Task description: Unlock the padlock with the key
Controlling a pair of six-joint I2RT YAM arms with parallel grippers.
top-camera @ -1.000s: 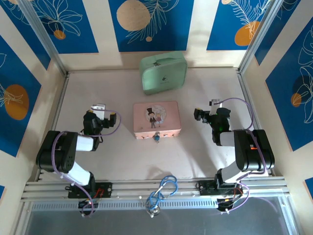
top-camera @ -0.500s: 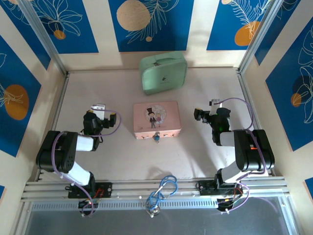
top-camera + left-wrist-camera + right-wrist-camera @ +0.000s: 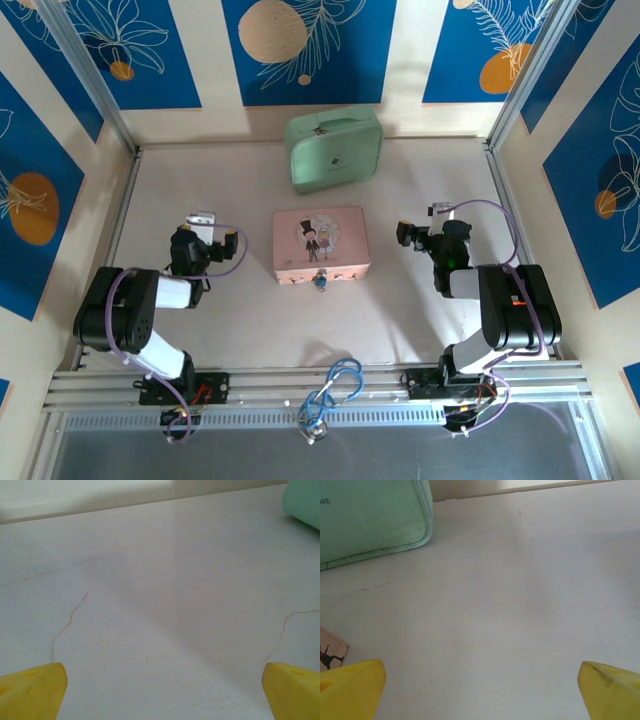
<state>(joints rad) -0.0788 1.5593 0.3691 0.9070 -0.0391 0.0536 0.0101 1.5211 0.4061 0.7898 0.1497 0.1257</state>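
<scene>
left end effector [image 3: 162, 672]: wide, arm folded | right end effector [image 3: 481, 666]: wide, arm folded | padlock [image 3: 320, 281] against pink case [image 3: 321, 240]

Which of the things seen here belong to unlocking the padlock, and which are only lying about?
Belonging to the job:
- padlock, at the near edge of the pink case
- pink case, since the padlock sits against it

Only lying about:
- green case, farther back
- blue cable loop, on the near rail
</scene>
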